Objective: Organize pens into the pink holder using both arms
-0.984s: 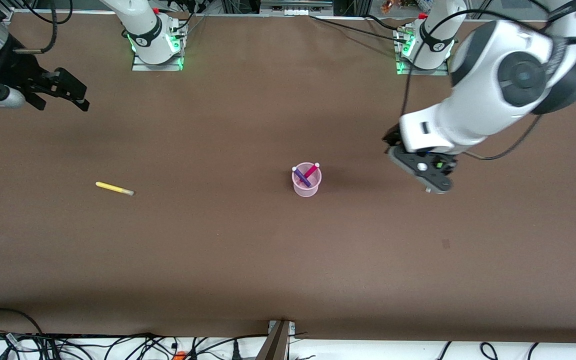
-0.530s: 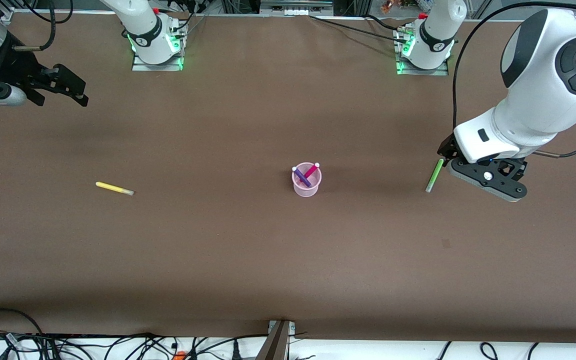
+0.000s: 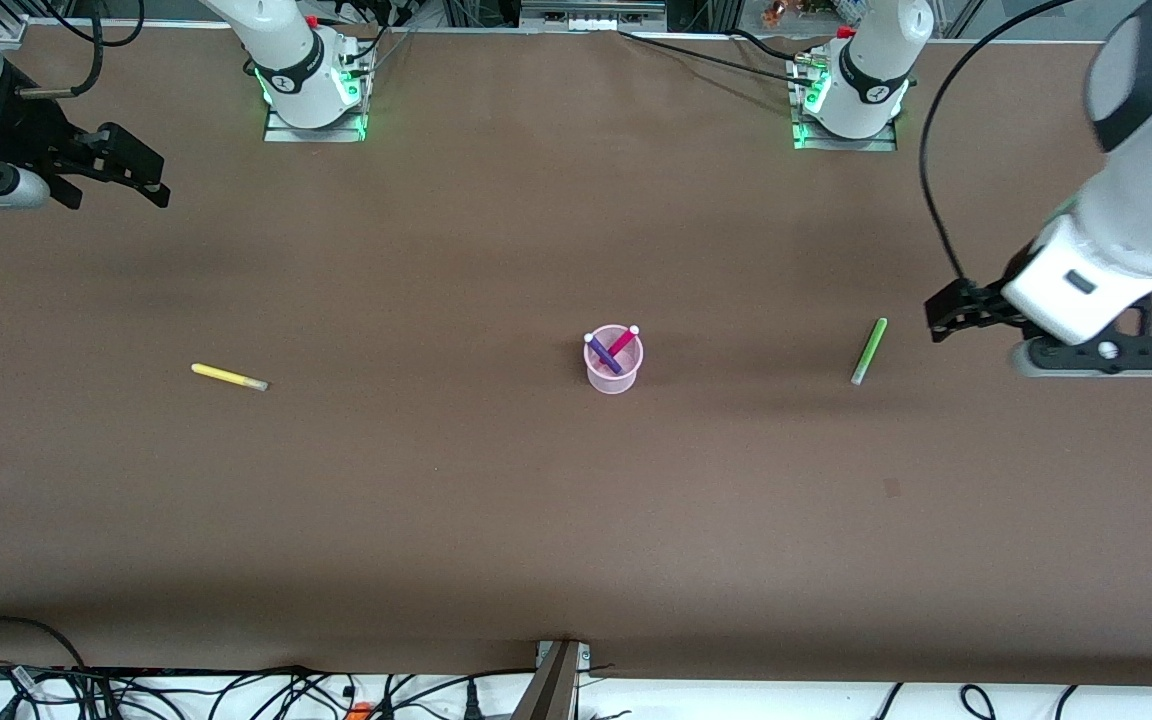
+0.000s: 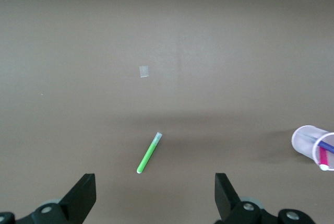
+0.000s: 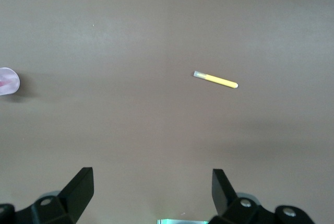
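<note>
The pink holder [image 3: 613, 372] stands upright mid-table with the magenta pen [image 3: 624, 340] and the dark purple pen [image 3: 603, 354] in it. It also shows in the left wrist view [image 4: 309, 139] and the right wrist view [image 5: 8, 81]. The light green pen [image 3: 868, 351] [image 4: 149, 153] lies flat toward the left arm's end. My left gripper [image 3: 941, 316] [image 4: 155, 187] hangs open and empty in the air beside it. The yellow pen [image 3: 228, 377] [image 5: 216, 80] lies flat toward the right arm's end. My right gripper [image 3: 158, 182] [image 5: 152, 179] is open, empty and raised at that end.
The brown table top [image 3: 436, 500] stretches wide around the holder. A small pale mark [image 3: 891, 488] [image 4: 144, 71] sits on it nearer the front camera than the green pen. The arm bases [image 3: 314, 95] stand at the back edge, and cables [image 3: 236, 690] run along the near edge.
My left arm has swung away from the holder toward its own end of the table, uncovering the green pen on the table. My right gripper has drifted slightly toward the bases.
</note>
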Tool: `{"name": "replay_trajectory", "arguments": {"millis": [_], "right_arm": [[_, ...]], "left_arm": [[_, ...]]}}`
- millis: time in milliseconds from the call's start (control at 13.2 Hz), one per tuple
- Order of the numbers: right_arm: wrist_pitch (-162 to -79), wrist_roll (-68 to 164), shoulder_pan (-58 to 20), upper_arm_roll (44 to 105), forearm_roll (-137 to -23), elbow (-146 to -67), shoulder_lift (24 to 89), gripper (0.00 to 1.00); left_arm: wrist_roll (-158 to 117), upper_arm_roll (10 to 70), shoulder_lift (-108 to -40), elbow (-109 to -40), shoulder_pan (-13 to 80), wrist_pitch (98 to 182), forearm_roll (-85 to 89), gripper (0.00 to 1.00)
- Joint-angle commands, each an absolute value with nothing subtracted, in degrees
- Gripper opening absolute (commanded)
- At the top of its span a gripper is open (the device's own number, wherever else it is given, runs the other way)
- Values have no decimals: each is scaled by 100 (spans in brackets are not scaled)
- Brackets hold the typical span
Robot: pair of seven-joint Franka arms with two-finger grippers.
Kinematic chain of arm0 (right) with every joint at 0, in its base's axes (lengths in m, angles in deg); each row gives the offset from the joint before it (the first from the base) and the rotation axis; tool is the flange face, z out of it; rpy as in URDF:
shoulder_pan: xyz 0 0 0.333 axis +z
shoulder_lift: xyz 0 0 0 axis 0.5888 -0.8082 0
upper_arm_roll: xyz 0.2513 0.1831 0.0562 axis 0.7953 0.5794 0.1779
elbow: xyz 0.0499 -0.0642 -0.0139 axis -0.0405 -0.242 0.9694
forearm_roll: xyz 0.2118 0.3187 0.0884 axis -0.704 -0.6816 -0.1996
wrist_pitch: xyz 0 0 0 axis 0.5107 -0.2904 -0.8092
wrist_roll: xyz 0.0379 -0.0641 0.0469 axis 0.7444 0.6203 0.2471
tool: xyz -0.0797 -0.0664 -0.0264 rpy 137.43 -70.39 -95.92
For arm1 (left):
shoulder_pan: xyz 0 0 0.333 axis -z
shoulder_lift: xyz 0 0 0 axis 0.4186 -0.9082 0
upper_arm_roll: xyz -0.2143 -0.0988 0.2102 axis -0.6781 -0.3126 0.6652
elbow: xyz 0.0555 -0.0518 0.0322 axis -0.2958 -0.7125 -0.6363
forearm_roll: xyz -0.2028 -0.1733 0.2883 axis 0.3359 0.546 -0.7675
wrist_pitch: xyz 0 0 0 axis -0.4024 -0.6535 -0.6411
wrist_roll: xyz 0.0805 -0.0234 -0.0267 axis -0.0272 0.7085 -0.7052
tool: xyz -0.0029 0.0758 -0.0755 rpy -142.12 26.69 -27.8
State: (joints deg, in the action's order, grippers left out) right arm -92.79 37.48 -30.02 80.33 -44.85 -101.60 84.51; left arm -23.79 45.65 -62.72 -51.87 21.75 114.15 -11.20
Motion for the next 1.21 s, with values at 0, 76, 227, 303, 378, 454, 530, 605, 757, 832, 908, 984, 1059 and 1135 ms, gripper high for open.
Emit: {"name": "replay_trajectory", "arguments": {"millis": [0,76,227,303,378,454,530,605,757,832,908,984,1059,1135], "right_arm": [[-9123,3869,-3010,8020,-4507,-10068,8432,100],[-9123,3860,-3001,8020,-4490,-10059,8432,100],[-9123,3772,-2984,8046,-4437,-10051,8423,100],[-9123,3789,-2983,8046,-4446,-10051,8380,100],[-9115,3807,-2983,8046,-4463,-10051,8344,100],[-9114,3816,-2983,8046,-4464,-10051,8335,100],[-9114,3825,-2983,8055,-4472,-10059,8335,100],[-9114,3825,-2975,8055,-4472,-10068,8335,100],[-9106,3825,-2975,8055,-4472,-10077,8344,100],[-9106,3825,-2975,8055,-4472,-10094,8344,100],[-9106,3825,-2975,8055,-4472,-10103,8344,100],[-9106,3825,-2975,8055,-4472,-10103,8353,100],[-9027,3825,-2975,8055,-4472,-10103,8353,100],[-8992,3825,-2975,8055,-4481,-10112,8353,100]], "left_arm": [[-1912,4500,-5729,-5594,1956,11358,-910,100],[-1921,4500,-5570,-5761,1948,11367,-901,100],[-1912,4500,-5298,-6051,1729,11384,-648,100],[-1912,4500,-5166,-6201,1658,11498,-568,100],[-1912,4509,-5008,-6420,1657,11742,-567,100],[-1912,4501,-4806,-6744,1657,11997,-567,100],[-1912,4509,-4708,-6947,1657,12130,-567,100],[-1851,4535,-4751,-6906,1614,12123,-558,100],[-1868,4501,-4804,-6835,1613,12105,-576,100],[-1859,4492,-4821,-6826,1648,12079,-628,100],[-1850,4483,-4856,-6818,1657,12053,-637,100],[-1859,4492,-4918,-6800,1666,12061,-646,100],[-1859,4483,-5014,-6696,1658,12053,-655,100],[-1876,4492,-5085,-6599,1666,12044,-655,100]]}}
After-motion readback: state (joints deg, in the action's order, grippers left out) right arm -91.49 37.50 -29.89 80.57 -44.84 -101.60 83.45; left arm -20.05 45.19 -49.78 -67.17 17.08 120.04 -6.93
